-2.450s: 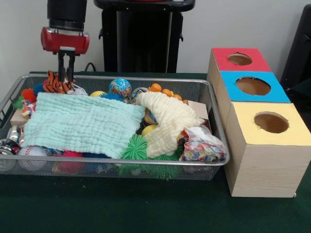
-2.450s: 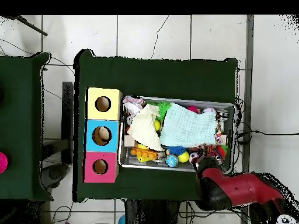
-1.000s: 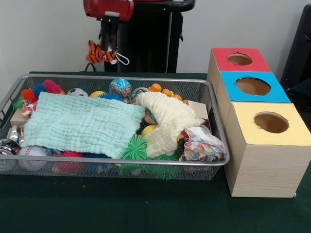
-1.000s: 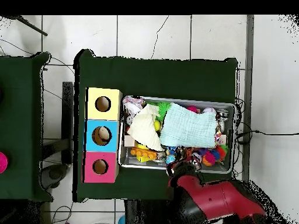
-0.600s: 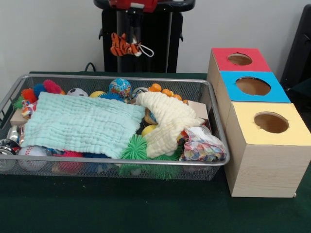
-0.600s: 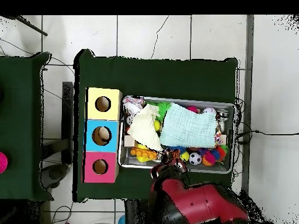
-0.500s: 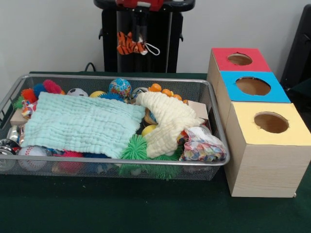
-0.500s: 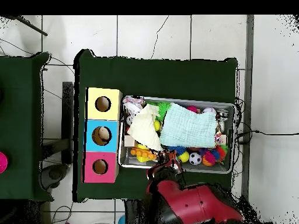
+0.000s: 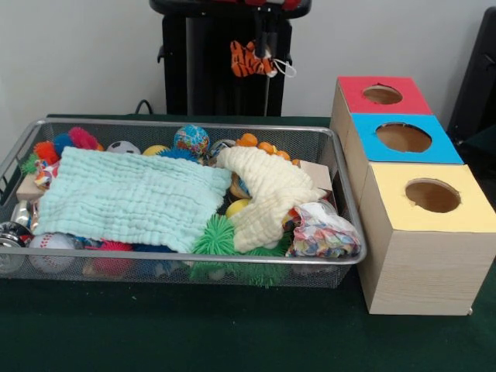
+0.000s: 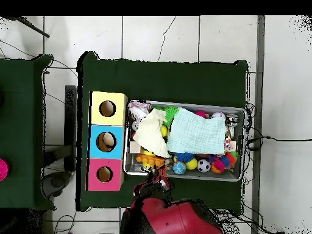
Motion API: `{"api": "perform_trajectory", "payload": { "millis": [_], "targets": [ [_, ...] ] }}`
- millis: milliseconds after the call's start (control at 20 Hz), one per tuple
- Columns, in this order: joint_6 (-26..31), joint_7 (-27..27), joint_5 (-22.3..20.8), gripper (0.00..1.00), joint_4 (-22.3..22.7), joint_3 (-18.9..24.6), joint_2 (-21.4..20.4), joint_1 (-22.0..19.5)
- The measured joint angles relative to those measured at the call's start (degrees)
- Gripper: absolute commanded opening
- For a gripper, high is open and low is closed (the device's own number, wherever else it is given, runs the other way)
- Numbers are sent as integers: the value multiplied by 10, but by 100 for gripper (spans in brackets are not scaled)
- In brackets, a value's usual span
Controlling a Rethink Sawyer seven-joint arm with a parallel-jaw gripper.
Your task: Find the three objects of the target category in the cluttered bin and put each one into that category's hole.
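My gripper hangs at the top of the front view, above the table's far side and past the bin's far rim. It is shut on a small orange and black striped tiger toy with a white loop. It is left of the red-panelled hole and higher than it. In the overhead view the gripper and toy sit by the bin's lower rim, to the right of the red-panelled hole. The wire mesh bin holds several toys.
A mint cloth and a cream cloth cover much of the bin. Balls and spiky toys lie around them. The blue-panelled hole and the yellow-panelled hole follow the red one toward the camera.
The gripper lifted the tiger toy out of the bin's far left corner and carried it up and to the right, toward the boxes.
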Motion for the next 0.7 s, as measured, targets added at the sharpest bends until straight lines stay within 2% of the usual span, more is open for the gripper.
{"api": "perform_trajectory", "payload": {
  "millis": [150,700],
  "targets": [
    [0,2,9,0,3,-19,0,28],
    [-12,36,84,0,18,-135,23,202]
  ]
}}
